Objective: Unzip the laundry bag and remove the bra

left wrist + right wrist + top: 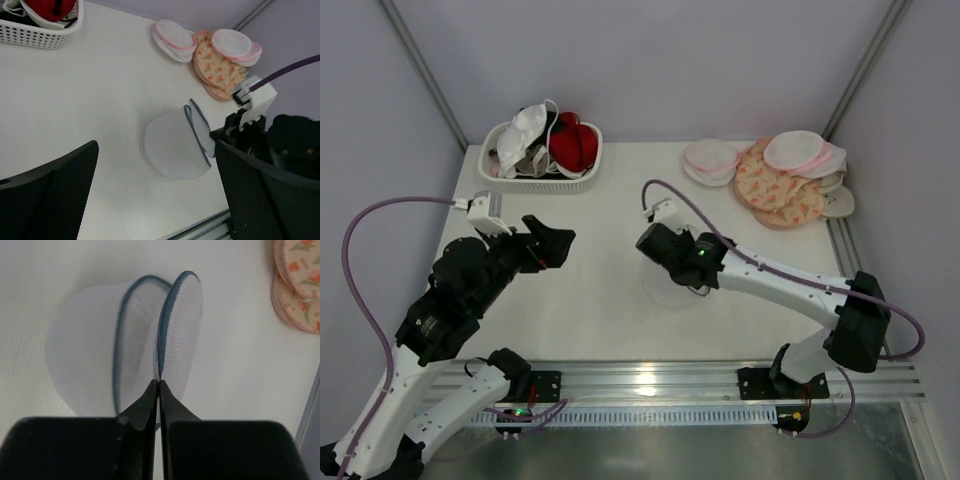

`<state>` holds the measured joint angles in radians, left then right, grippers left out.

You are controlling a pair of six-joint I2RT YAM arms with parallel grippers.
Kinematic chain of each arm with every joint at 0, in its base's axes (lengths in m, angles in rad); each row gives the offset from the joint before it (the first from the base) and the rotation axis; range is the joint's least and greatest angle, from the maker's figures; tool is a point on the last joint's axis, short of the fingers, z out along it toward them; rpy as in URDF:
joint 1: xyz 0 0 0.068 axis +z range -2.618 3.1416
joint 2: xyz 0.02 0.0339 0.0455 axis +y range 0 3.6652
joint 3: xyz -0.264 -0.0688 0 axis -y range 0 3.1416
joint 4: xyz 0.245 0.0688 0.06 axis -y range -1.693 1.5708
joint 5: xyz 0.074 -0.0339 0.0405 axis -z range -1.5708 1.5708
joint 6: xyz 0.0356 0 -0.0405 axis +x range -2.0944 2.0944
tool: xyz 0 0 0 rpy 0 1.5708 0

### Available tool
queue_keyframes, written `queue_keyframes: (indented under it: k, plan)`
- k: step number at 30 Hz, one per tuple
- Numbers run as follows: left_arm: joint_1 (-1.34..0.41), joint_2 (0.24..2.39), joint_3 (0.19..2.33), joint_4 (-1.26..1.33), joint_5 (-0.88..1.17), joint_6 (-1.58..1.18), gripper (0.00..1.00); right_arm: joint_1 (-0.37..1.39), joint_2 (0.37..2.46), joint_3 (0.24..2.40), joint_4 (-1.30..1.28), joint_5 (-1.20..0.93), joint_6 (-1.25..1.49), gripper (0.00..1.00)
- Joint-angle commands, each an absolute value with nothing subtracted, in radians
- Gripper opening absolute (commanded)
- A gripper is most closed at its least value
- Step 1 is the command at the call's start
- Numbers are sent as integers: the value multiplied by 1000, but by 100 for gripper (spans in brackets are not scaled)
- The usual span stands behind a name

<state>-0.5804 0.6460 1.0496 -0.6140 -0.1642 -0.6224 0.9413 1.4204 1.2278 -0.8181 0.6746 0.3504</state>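
From above, my right claw [655,246] is clenched on the laundry bag [670,292] just beneath it. My left claw [556,246] hangs released well off to its left, and the only white bra [526,129] I can pick out lies in the basket [582,180], far beyond that claw. From my left wrist, the bag sits ahead between my spread fingers [55,195], its flap raised where the right claw pinches it. From my right wrist, my fingertips are shut on the flap's dark zipper rim [161,335], with the open mouth just left of them and nothing visible inside. I judge the pinch should be firm and the lift gentle, so the mouth gapes.
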Motion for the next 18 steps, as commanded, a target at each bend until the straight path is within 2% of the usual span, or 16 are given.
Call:
queue_keyframes:
  k: [1,5,6,7,9,10,11,14,18]
  plan:
    - [-583,623,1058,-637,-181,-624,99,1066,1526,1284,-864,729,327,4]
    - [-583,617,1061,-646,-183,-623,100,1186,1609,1293,-758,620,331,4]
    - [-583,615,1060,-644,-183,-626,99,1215,1614,1289,-730,586,331,9]
    - [-583,618,1060,-644,-183,-626,99,1223,1614,1279,-704,510,327,44]
    - [-583,615,1060,-646,-179,-627,100,1226,1573,1234,-623,463,339,63]
    - [-583,612,1061,-649,-181,-629,99,1226,1545,1215,-600,459,356,77]
    - [-581,612,1062,-649,-178,-630,99,1226,1490,1178,-568,471,360,98]
    - [-581,606,1058,-647,-176,-635,100,1224,1433,1158,-581,527,376,99]
    - [-583,606,1052,-643,-167,-643,99,1213,1460,1204,-682,606,442,99]
